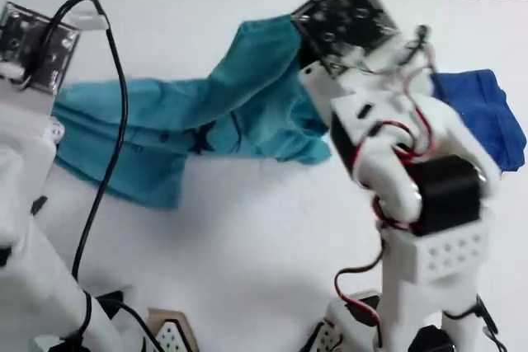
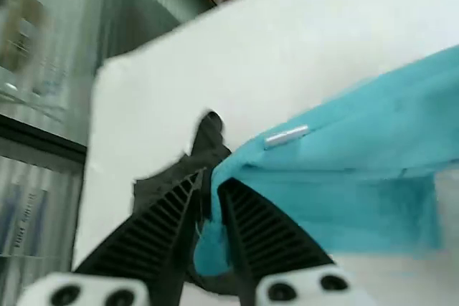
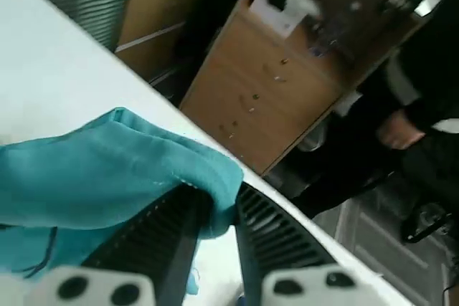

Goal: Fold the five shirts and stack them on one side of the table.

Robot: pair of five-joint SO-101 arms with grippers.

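A teal shirt (image 1: 206,121) is stretched across the white table (image 1: 247,237), held at both ends. At its left end my left gripper (image 2: 211,191) is shut on a corner of the teal shirt (image 2: 344,177), the cloth pinched between the black fingers (image 2: 258,234). My right gripper (image 3: 219,209) is shut on the far right corner of the teal shirt (image 3: 107,170) and holds it lifted above the table. A dark blue shirt (image 1: 483,113) lies bunched at the right edge, behind the right arm (image 1: 404,171).
The left arm's white body and black cable (image 1: 107,162) stand along the table's left side. Wooden drawers (image 3: 287,84) stand beyond the far edge. Bare tabletop lies in front of the teal shirt.
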